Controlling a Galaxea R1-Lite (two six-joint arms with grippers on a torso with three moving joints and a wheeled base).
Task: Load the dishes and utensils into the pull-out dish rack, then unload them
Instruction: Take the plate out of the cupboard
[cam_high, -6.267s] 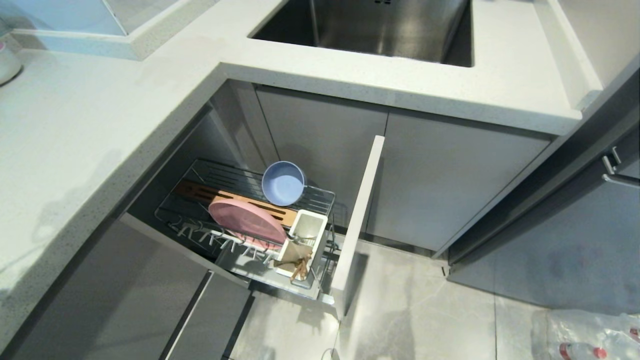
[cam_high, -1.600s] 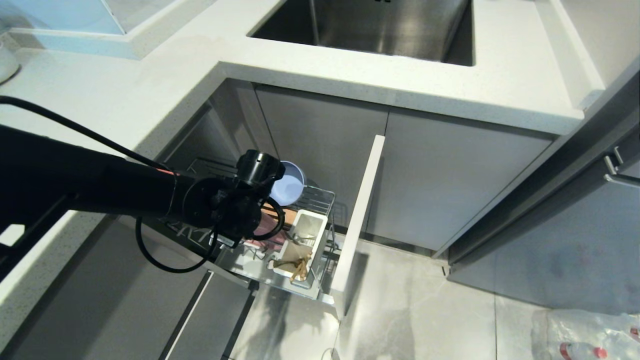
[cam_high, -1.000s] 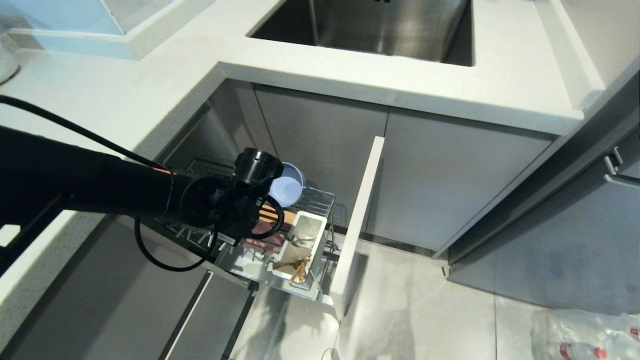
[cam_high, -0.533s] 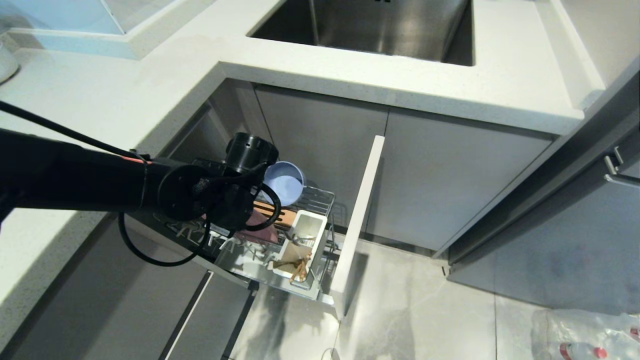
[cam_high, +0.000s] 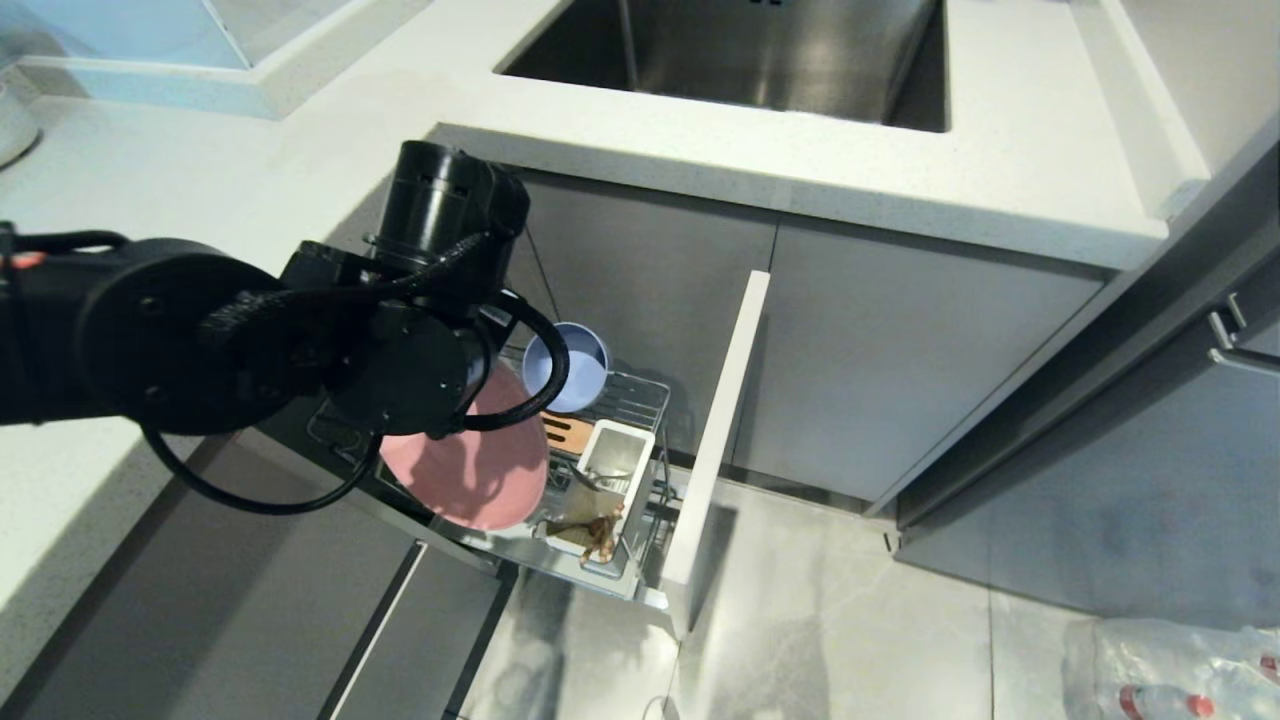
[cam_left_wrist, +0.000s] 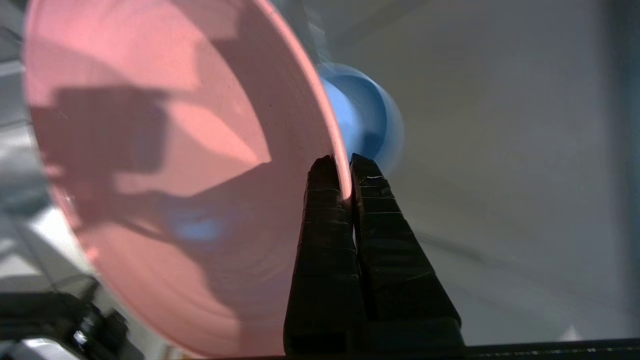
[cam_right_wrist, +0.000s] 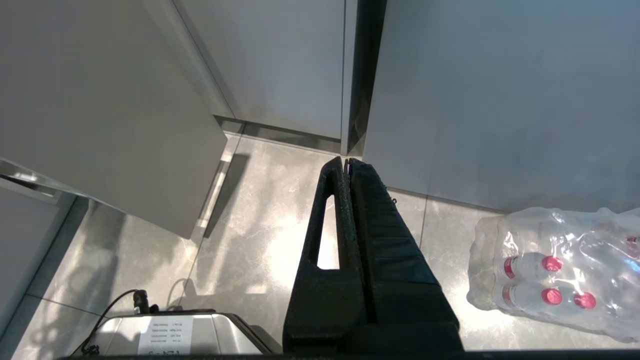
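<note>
While its two fingers (cam_left_wrist: 325, 210) pinch the rim of the one pink plate (cam_high: 470, 470), the left tool (cam_left_wrist: 341, 167) holds that plate on edge, lifted above the front of the pull-out rack (cam_high: 640, 400). One blue-grey bowl (cam_high: 570, 365) sits upright in the rack's back part, just beyond the plate. One white cup (cam_high: 610, 465) sits at the rack's front corner with a metal utensil (cam_high: 585, 478) and brown sticks (cam_high: 603, 535) in it; how many sticks I cannot tell. The right tool (cam_right_wrist: 347, 165) is closed and empty, low over the grey tiled floor (cam_right_wrist: 250, 220) near one pack of red-capped bottles (cam_right_wrist: 555, 270). A pale stone table (cam_high: 200, 200) with one steel sink (cam_high: 750, 50) tops grey cabinets (cam_high: 900, 360)
</note>
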